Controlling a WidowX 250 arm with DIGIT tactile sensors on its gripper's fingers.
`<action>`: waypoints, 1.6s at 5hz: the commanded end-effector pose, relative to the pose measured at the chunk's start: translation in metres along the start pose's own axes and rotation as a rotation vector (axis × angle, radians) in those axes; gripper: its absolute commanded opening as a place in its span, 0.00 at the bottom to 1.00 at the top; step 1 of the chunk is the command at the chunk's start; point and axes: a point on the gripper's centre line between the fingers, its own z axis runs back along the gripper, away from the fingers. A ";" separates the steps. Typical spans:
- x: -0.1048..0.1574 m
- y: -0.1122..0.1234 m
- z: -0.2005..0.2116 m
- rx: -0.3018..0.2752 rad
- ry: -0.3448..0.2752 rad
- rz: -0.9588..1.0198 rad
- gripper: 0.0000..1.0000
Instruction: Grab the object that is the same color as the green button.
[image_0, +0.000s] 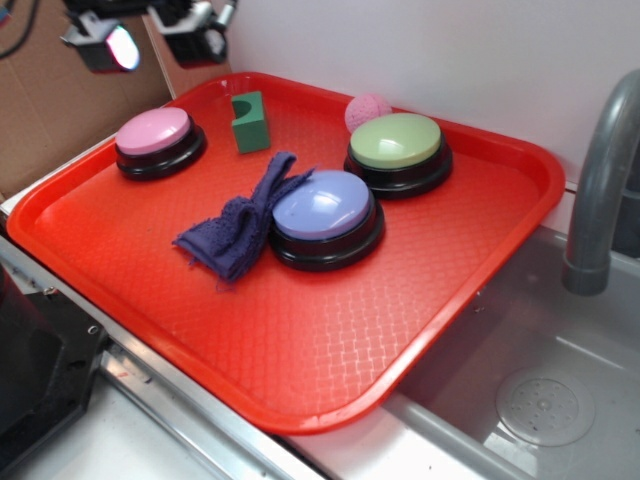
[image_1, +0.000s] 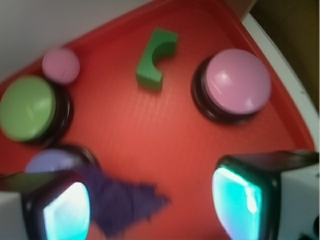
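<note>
Showing the green block's notch, only wrist view; claw parted.

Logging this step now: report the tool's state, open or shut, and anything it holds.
Tool: open, holding nothing; its fingers stand wide apart above the tray, well short of the green block.

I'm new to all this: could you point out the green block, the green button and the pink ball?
green block (image_0: 250, 122): exterior view, front face.
green button (image_0: 396, 140): exterior view, dome top.
pink ball (image_1: 60, 65): wrist view, centre.
</note>
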 end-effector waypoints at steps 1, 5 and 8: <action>0.034 0.019 -0.024 0.008 -0.055 0.114 1.00; 0.089 -0.010 -0.071 -0.038 -0.132 0.031 1.00; 0.090 -0.005 -0.108 0.049 -0.027 0.101 0.68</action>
